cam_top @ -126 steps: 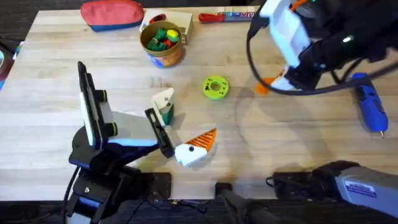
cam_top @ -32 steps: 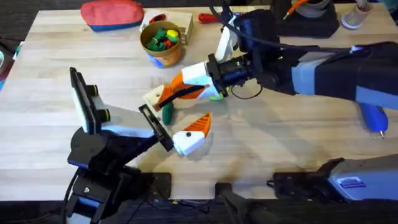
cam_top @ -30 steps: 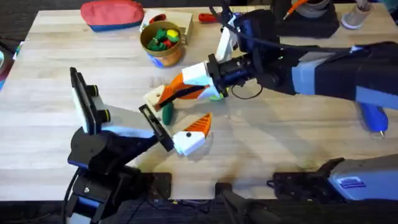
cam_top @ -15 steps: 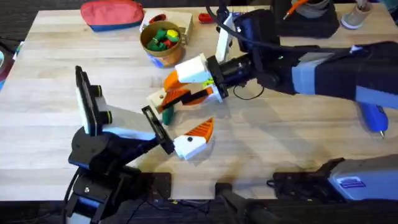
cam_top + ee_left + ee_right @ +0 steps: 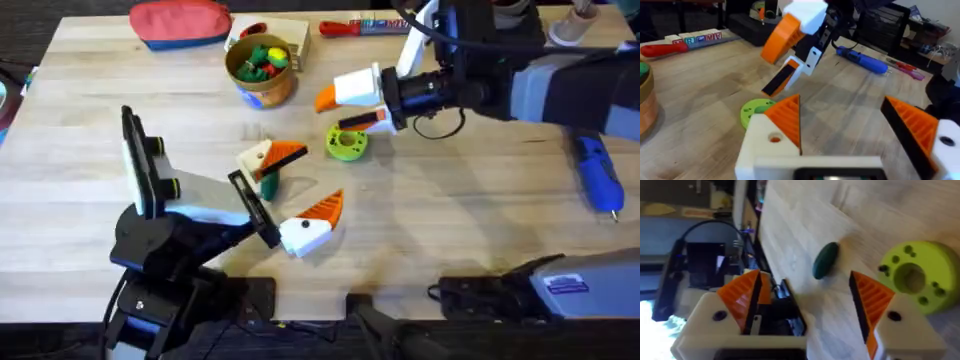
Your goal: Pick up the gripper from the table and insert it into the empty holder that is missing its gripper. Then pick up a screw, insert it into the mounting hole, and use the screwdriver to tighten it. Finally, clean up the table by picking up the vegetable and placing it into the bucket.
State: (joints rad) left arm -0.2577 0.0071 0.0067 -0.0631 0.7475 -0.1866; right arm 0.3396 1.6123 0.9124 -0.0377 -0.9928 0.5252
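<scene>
My left gripper (image 5: 322, 173) (image 5: 840, 107) stands open low over the table. The gripper, an orange wedge (image 5: 286, 153) (image 5: 788, 118), now sits on the holder (image 5: 258, 160) (image 5: 763, 148), the left arm's far white finger block. A small hole (image 5: 774, 138) shows in that block. My right gripper (image 5: 335, 110) (image 5: 805, 286) hangs open and empty above the green disc. The dark green vegetable (image 5: 267, 184) (image 5: 826, 260) lies on the table beside the holder. The bucket (image 5: 262, 88) stands at the back. The blue screwdriver (image 5: 597, 175) (image 5: 862, 57) lies far right. No screw can be made out.
A green-and-yellow disc (image 5: 346, 142) (image 5: 756, 110) (image 5: 912, 275) lies under the right gripper. A red-handled tool (image 5: 365, 26) (image 5: 660, 48) and a red pouch (image 5: 180, 22) lie along the back edge. The bucket holds mixed toys (image 5: 260, 57).
The right gripper brought the orange wedge to the left arm's bare finger block, let go of it and drew back right and away, now open. The left arm barely moved.
</scene>
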